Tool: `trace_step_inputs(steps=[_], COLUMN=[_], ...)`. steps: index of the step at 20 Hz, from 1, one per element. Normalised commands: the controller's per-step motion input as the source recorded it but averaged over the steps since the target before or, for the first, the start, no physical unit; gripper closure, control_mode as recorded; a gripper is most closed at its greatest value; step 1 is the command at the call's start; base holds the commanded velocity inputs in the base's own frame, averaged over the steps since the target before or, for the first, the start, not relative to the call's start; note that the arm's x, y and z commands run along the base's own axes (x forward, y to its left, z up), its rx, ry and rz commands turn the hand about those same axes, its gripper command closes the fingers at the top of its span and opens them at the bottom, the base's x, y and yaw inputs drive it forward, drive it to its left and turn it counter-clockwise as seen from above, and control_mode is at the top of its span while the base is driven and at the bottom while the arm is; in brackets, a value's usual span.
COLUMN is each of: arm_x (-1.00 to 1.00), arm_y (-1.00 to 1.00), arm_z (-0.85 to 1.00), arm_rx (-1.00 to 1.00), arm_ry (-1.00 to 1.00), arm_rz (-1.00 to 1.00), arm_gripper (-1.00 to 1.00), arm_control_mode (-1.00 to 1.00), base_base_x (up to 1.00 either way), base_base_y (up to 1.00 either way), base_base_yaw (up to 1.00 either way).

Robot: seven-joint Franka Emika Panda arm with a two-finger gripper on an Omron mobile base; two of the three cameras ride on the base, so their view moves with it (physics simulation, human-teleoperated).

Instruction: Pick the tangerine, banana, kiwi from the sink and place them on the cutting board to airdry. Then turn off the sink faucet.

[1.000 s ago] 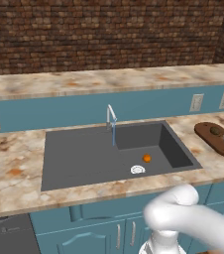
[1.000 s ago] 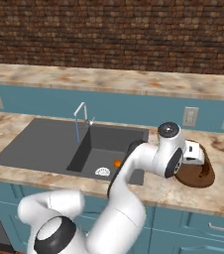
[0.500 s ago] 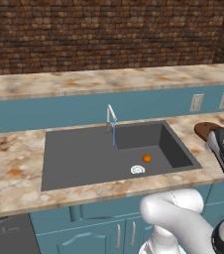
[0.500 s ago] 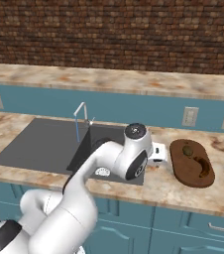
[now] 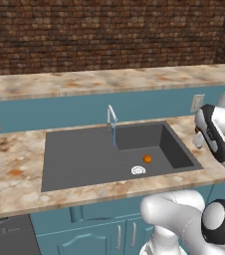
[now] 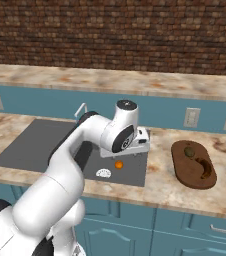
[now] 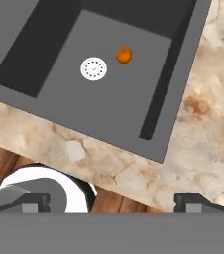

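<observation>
The tangerine (image 5: 147, 159) (image 6: 118, 164) (image 7: 124, 54) lies on the sink (image 5: 84, 154) floor, just beside the white drain (image 7: 93, 69). On the cutting board (image 6: 185, 172), on the counter right of the sink, rest the kiwi (image 6: 189, 150) and the banana (image 6: 204, 167). My gripper (image 6: 137, 149) (image 7: 113, 202) hangs above the sink's right front part, pointing down, open and empty. The tangerine is well below it and further into the basin. The sink faucet (image 5: 111, 114) stands at the back rim with a thin blue stream (image 5: 114, 135) running.
A marbled counter (image 5: 15, 174) surrounds the basin, with a blue backsplash and wall outlets (image 6: 191, 117) behind. My white arm (image 6: 80, 145) arches over the sink's middle and hides most of the faucet in the right base view. Cabinet fronts (image 5: 99, 226) lie below.
The arm has swung left from above the cutting board to over the sink's right side. The jaws stayed open and empty. The fruits have not moved.
</observation>
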Motion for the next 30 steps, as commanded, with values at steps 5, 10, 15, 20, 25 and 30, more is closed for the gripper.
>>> trace_step_inputs(steps=[5, 10, 15, 20, 25, 30], arm_x=[-0.15, -0.01, 0.08, 0.05, 0.16, 0.19], arm_y=[0.54, 0.54, 0.54, 0.57, 0.21, 0.02], arm_z=[-0.20, -0.01, 0.00, -0.07, -0.12, -0.21], arm_rx=[0.00, 0.01, 0.01, 0.00, 0.06, 0.10], arm_ry=[-0.01, 0.00, 0.00, 0.00, 0.00, 0.02], arm_rz=[0.20, 0.07, 0.03, 0.01, -0.17, -0.28], arm_gripper=[-1.00, -1.00, -1.00, -1.00, -1.00, -1.00], arm_control_mode=[-1.00, -1.00, -1.00, -1.00, -1.00, -1.00], base_base_x=[0.00, 0.00, 0.00, 0.00, 0.00, 0.00], base_base_y=[0.00, 0.00, 0.00, 0.00, 0.00, 0.00], base_base_yaw=[0.00, 0.00, 0.00, 0.00, 0.00, 0.00])
